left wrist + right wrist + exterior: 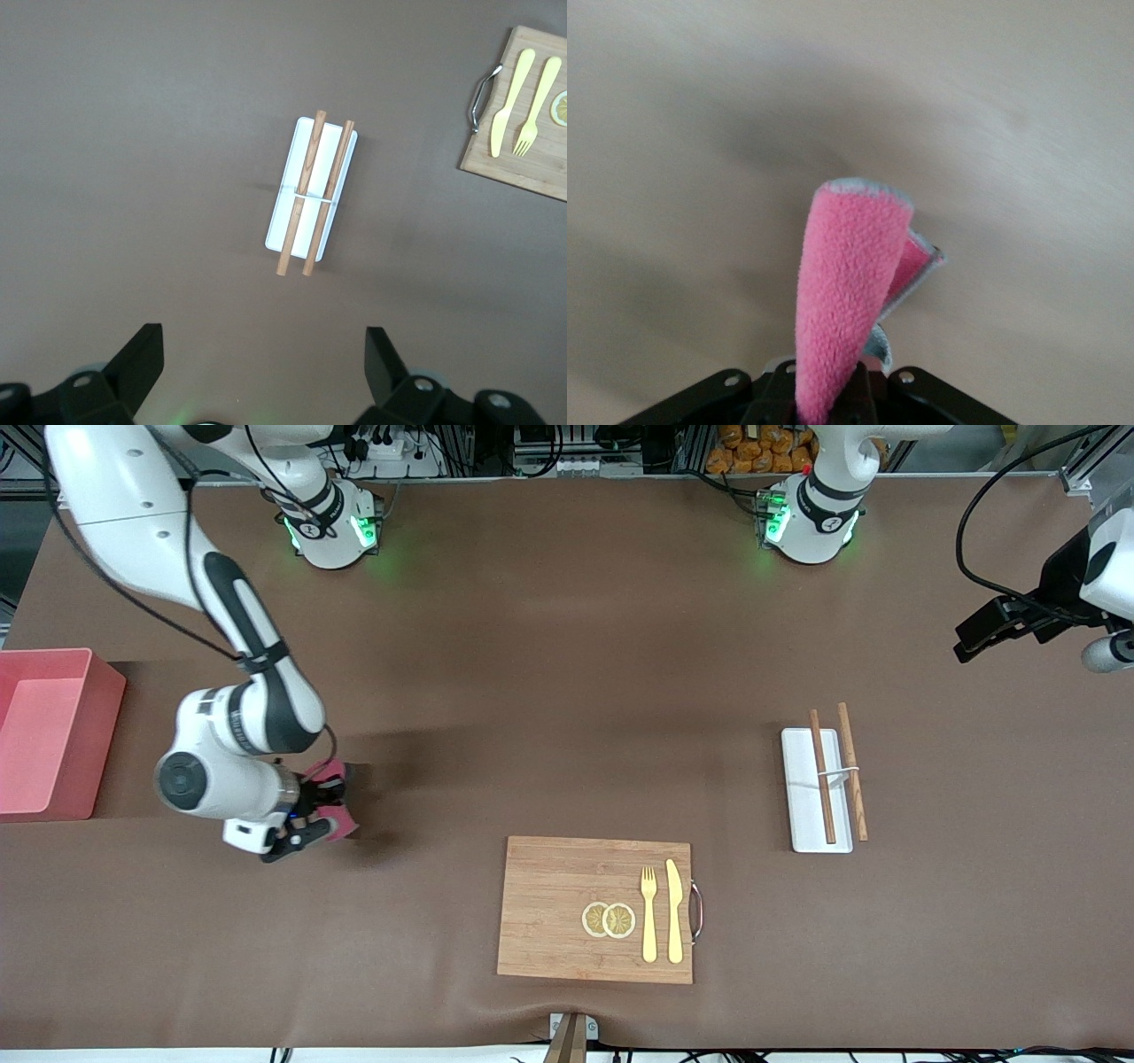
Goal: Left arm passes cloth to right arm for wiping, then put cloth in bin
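Observation:
My right gripper [317,808] is shut on the pink cloth [337,819] over the brown table, between the bin and the cutting board. In the right wrist view the folded cloth [850,283] sticks out from between the jaws of that gripper [833,403], its grey edge showing. The pink bin [104,726] stands open at the right arm's end of the table and looks empty. My left gripper [967,645] is open and empty, up at the left arm's end of the table. In the left wrist view this gripper [263,359] has its black fingers [140,359] wide apart.
A wooden cutting board [549,908] with two lemon slices [608,919], a yellow fork [649,912] and a knife [674,911] lies near the front camera. A flat white tray [802,802] with two chopsticks [822,788] lies toward the left arm's end; it also shows in the left wrist view [292,226].

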